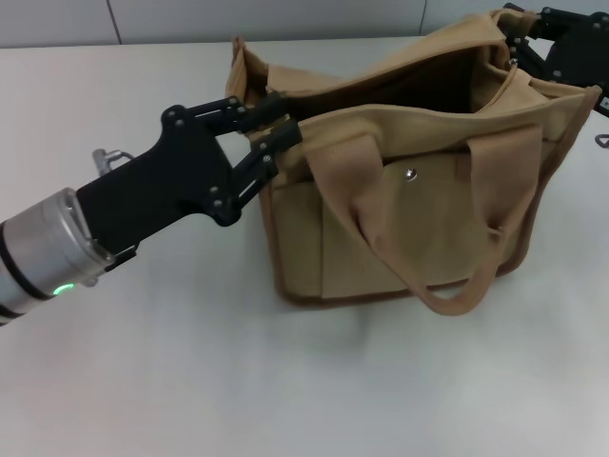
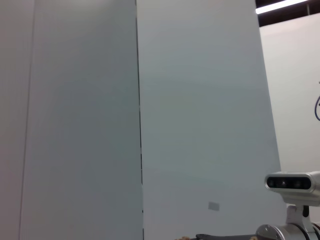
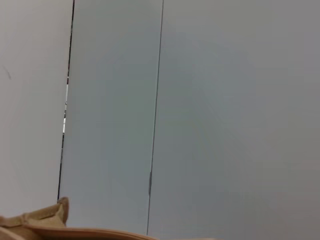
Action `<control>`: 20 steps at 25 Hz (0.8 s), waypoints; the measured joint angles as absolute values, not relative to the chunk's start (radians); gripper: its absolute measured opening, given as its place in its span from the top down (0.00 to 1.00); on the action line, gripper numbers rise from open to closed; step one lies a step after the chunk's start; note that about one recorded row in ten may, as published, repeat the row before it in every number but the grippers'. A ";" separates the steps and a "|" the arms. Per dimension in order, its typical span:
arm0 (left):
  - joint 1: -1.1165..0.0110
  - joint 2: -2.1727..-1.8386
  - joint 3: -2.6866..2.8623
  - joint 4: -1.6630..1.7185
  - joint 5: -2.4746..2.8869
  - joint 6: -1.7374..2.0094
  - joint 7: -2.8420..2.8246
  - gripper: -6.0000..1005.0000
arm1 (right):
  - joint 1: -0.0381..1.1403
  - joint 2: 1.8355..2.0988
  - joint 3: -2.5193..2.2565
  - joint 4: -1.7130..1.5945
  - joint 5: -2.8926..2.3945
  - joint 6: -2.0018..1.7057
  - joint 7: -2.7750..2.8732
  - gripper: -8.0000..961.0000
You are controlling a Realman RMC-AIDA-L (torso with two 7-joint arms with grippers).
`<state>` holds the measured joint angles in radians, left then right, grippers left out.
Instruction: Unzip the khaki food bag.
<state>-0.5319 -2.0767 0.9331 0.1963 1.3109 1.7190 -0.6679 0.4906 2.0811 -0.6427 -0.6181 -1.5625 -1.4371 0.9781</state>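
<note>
Left claw (image 1: 278,129) clamps the gaping khaki food bag's (image 1: 419,209) left top edge.

The pale, plain table (image 1: 238,381) carries one thing in full view — the khaki food bag (image 1: 419,200), standing upright on its base toward the far right side, its top gaping open and one loop handle drooping down its front.

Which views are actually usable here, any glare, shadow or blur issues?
Head view: even, soft light, faint shadows under the khaki food bag on the table; left gripper sharp at the bag's left top edge, right gripper cropped at the frame corner. Left wrist view: wall panels, ceiling light streak, a camera unit at the bottom right. Right wrist view: wall, sliver of bag fabric.
</note>
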 joint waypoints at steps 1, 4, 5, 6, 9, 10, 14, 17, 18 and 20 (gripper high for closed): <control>-0.525 -2.074 0.933 0.201 1.311 1.725 -0.670 0.92 | 0.486 2.081 -0.642 -0.623 -1.561 -1.441 0.979 0.89; -0.490 -2.068 0.932 0.233 1.310 1.758 -0.680 0.84 | 0.453 2.083 -0.629 -0.661 -1.539 -1.484 1.014 0.80; -0.474 -2.067 0.930 0.251 1.311 1.767 -0.690 0.81 | 0.439 2.082 -0.627 -0.667 -1.519 -1.499 1.029 0.77; -0.454 -2.066 0.928 0.275 1.310 1.776 -0.702 0.79 | 0.420 2.082 -0.625 -0.671 -1.496 -1.516 1.043 0.74; -0.383 -2.065 0.920 0.360 1.309 1.795 -0.726 0.56 | 0.357 2.080 -0.624 -0.672 -1.411 -1.579 1.055 0.62; -0.363 -2.065 0.909 0.382 1.309 1.805 -0.735 0.52 | 0.335 2.080 -0.624 -0.672 -1.390 -1.605 1.057 0.57; -0.332 -2.059 0.888 0.407 1.310 1.856 -0.766 0.37 | 0.262 2.080 -0.624 -0.669 -1.362 -1.735 1.097 0.41; -0.331 -2.028 0.951 0.435 1.388 1.936 -0.820 0.26 | 0.218 2.070 -0.634 -0.678 -1.421 -1.868 1.114 0.33; -0.339 -2.021 0.988 0.447 1.430 1.951 -0.839 0.22 | 0.213 2.064 -0.640 -0.686 -1.468 -1.912 1.113 0.30; -0.365 -2.016 1.059 0.458 1.505 1.955 -0.888 0.19 | 0.211 2.056 -0.653 -0.706 -1.605 -1.995 1.110 0.25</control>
